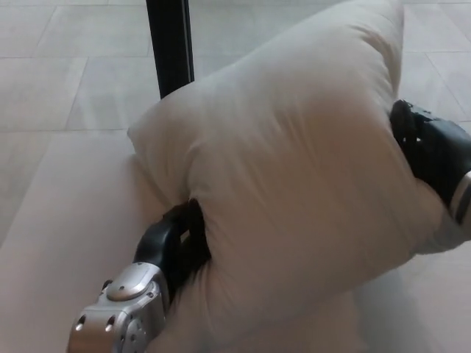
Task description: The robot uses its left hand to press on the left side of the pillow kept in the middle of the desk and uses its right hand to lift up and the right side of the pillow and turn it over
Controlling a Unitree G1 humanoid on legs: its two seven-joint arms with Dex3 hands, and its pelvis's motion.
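The large off-white pillow (294, 169) lies across the pale desk (66, 220) with its right side raised and tilted up toward the back. My left hand (176, 243) is pressed into the pillow's left side, making a dent, and most of it is in plain view. My right hand (430, 151) is at the pillow's right edge, closed on the fabric and holding that side up off the desk.
A black post (171, 44) stands behind the pillow at the back left. Beyond the desk is a tiled floor (73, 59). Bare desk surface shows to the left of the pillow.
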